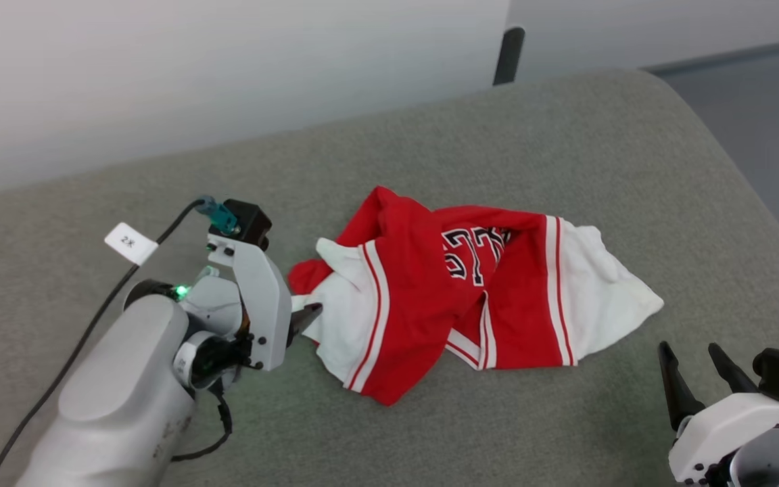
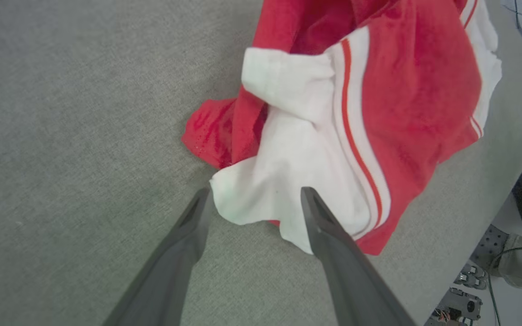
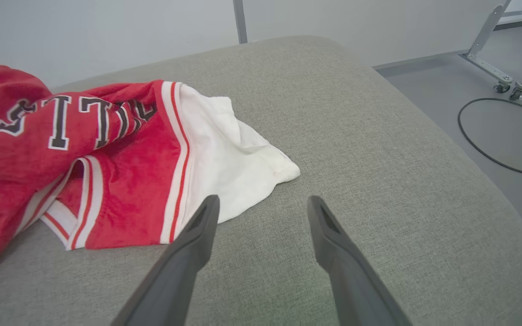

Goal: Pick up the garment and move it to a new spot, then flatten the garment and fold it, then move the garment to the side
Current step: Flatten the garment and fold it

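Note:
The garment (image 1: 470,297) lies crumpled in the middle of the grey padded surface (image 1: 430,155), a red jersey with white sleeves, striped trim and black lettering. My left gripper (image 1: 305,318) is open at its left edge. In the left wrist view the garment (image 2: 379,104) has a white sleeve fold lying between the spread fingers of the left gripper (image 2: 256,199), which are not closed on it. My right gripper (image 1: 697,358) stands open at the lower right, apart from the cloth. The right wrist view has the right gripper (image 3: 263,208) just short of the garment's (image 3: 120,172) white sleeve.
A white tag (image 1: 130,243) hangs on the black cable (image 1: 78,345) along my left arm. The padded surface drops off at the right to grey floor (image 1: 775,122). A dark post (image 1: 508,54) stands behind the far edge. A cable loop (image 3: 492,136) lies on the floor.

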